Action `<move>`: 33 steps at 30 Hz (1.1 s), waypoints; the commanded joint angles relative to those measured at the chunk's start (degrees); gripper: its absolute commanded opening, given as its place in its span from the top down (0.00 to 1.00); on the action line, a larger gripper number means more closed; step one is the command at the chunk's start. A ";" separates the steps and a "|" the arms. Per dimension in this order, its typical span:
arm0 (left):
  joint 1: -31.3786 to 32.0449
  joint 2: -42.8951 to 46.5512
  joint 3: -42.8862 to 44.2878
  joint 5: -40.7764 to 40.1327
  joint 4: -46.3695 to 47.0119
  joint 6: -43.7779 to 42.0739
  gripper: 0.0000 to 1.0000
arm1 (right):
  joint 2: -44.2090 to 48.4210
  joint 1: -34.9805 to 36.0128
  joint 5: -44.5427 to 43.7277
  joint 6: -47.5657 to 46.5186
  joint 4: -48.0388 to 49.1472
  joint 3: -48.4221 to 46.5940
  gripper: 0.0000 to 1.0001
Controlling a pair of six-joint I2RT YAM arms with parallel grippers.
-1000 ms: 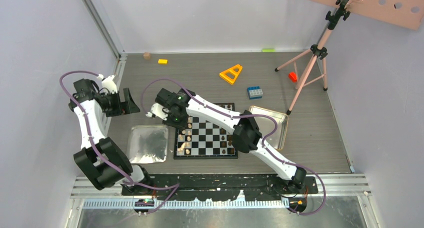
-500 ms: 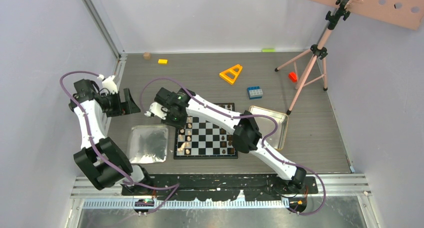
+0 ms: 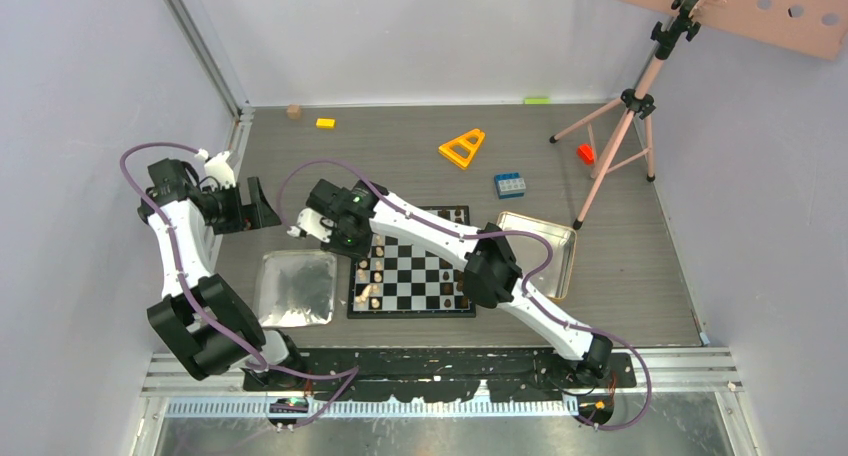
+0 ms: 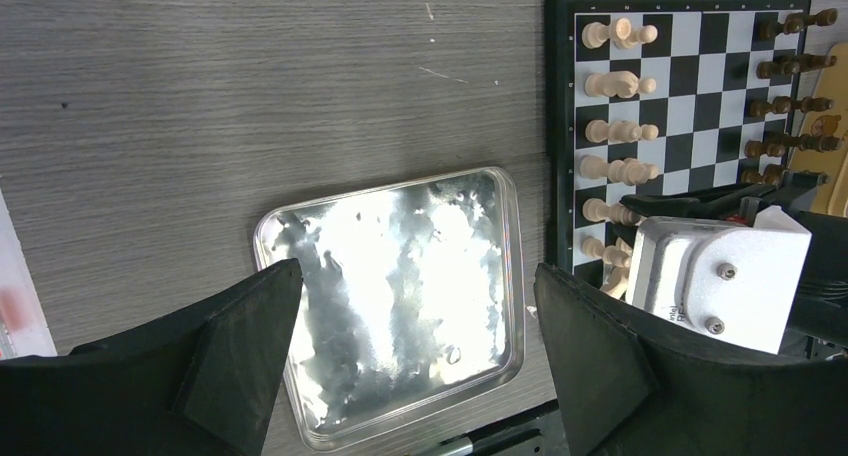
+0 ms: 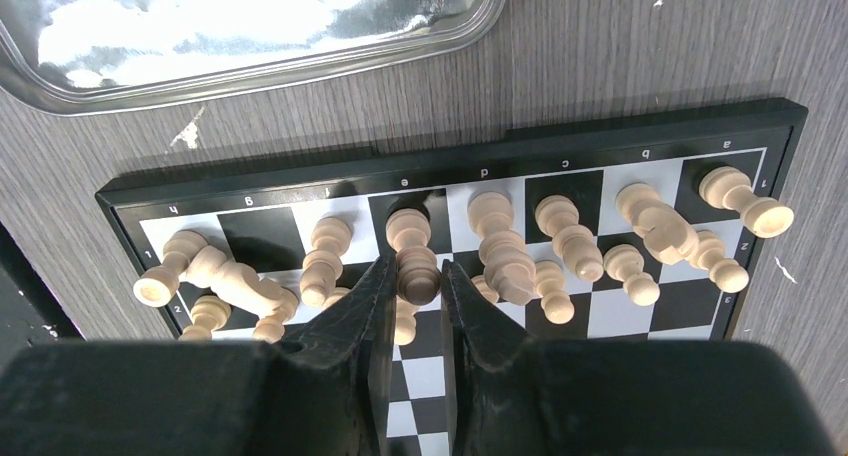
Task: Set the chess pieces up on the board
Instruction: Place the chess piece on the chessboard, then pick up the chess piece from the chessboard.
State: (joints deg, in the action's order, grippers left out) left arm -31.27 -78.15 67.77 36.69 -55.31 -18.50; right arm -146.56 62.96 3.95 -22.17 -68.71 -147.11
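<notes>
The board point(image 3: 420, 288) lies in the table's middle, with light tan pieces point(image 3: 372, 276) along its left side and dark brown pieces point(image 3: 452, 288) on its right. In the right wrist view the board point(image 5: 600, 148) has its tan pieces point(image 5: 560, 231) in two rows, one lying on its side. My right gripper point(image 5: 415, 281) is shut on an upright light tan piece point(image 5: 412, 261) in the e file near the board's edge. It sits over the middle of the board's left edge. My left gripper point(image 4: 415, 306) is open and empty, held behind and to the left of the silver tray point(image 4: 390, 296).
The silver tray point(image 3: 296, 286) lies left of the board, and a gold-rimmed tin point(image 3: 545, 246) lies to its right. A blue brick point(image 3: 509, 184), an orange triangle point(image 3: 462, 148), a yellow brick point(image 3: 325, 123) and a tripod point(image 3: 620, 126) stand farther back.
My right gripper has shifted slightly to the left over the board's left edge. The left arm has not moved.
</notes>
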 commanded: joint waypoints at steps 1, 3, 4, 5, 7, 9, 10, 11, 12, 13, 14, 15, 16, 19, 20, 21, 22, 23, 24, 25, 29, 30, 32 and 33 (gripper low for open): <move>-0.59 0.51 -0.09 1.61 -0.92 -1.10 0.11 | 0.90 0.41 -1.00 0.41 1.14 -1.16 0.73; -0.60 0.38 -0.05 1.62 -0.90 -1.10 0.11 | 1.46 0.40 -1.14 0.83 1.20 -1.17 0.66; -0.63 0.31 -0.09 1.54 -0.86 -1.10 0.11 | 1.72 0.40 -1.14 1.00 1.14 -1.12 0.62; -0.64 0.21 -0.08 1.55 -0.93 -1.13 0.11 | 2.18 0.41 -1.20 1.24 1.17 -1.02 0.61; -0.64 -0.02 0.07 1.59 -0.97 -1.18 0.11 | 3.02 0.37 -1.35 1.37 1.33 -0.85 0.57; -0.64 -0.19 0.22 1.63 -1.08 -1.11 0.11 | 3.89 0.38 -1.47 1.57 1.49 -0.86 0.55; -0.64 -0.20 0.33 1.71 -1.22 -1.10 0.11 | 4.17 0.40 -1.48 1.63 1.61 -0.88 0.55; -0.64 -0.24 0.42 1.77 -1.35 -1.14 0.11 | 4.77 0.41 -1.48 1.90 1.63 -1.00 0.55; -0.64 -0.13 0.51 1.85 -1.40 -1.08 0.11 | 5.09 0.41 -1.44 2.02 1.71 -1.08 0.55; -0.63 0.02 0.52 1.89 -1.34 -1.16 0.11 | 5.86 0.41 -1.43 2.33 1.82 -1.21 0.55; -0.64 0.20 0.52 1.96 -1.28 -1.33 0.11 | 6.29 0.37 -1.54 2.58 1.82 -1.24 0.55; -0.59 0.40 0.49 2.05 -1.15 -1.42 0.11 | 7.26 0.29 -1.51 2.71 1.89 -1.16 0.55; -0.63 0.66 0.38 2.07 -0.88 -1.46 0.11 | 8.44 0.22 -1.56 2.92 1.94 -0.94 0.55; -0.63 0.92 0.26 2.05 -0.70 -1.37 0.11 | 11.26 -0.17 -1.53 3.05 2.41 0.58 0.52; -0.59 1.00 0.33 2.07 -0.78 -1.29 0.11 | 12.89 -0.26 -1.19 2.87 2.42 1.82 0.52; -0.63 1.02 0.44 2.09 -0.82 -1.20 0.11 | 13.77 -0.28 -0.81 2.72 2.48 2.61 0.51; -0.64 0.99 0.45 2.09 -0.77 -1.07 0.11 | 15.65 -0.29 0.40 2.06 2.50 4.86 0.51; -0.64 1.06 0.55 2.07 -0.79 -0.99 0.11 | 16.59 -0.33 2.57 1.57 2.63 6.20 0.51; -0.64 1.12 0.57 2.16 -0.70 -0.89 0.11 | 18.44 -0.35 3.79 0.30 2.67 9.09 0.51; -0.64 1.09 0.55 2.16 -0.61 -0.73 0.11 | 19.27 -0.32 6.23 -0.32 2.74 10.51 0.52; -0.64 0.94 0.98 2.29 -0.37 -0.49 0.11 | 21.65 -0.18 13.58 -6.12 1.13 17.73 0.55; -0.64 0.72 1.17 2.23 -0.39 -0.48 0.11 | 22.02 0.02 14.44 -7.09 0.53 18.48 0.56; -0.64 0.36 1.54 2.07 -0.55 -0.49 0.11 | 22.02 0.44 16.66 -10.24 -0.53 19.99 0.57; -0.64 0.21 1.72 2.07 -0.65 -0.53 0.11 | 21.89 0.60 17.55 -11.99 -0.63 20.74 0.57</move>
State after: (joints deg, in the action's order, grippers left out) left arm -31.29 -78.30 67.79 37.36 -56.01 -18.63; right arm -125.45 62.65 14.55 -26.83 -67.53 -129.25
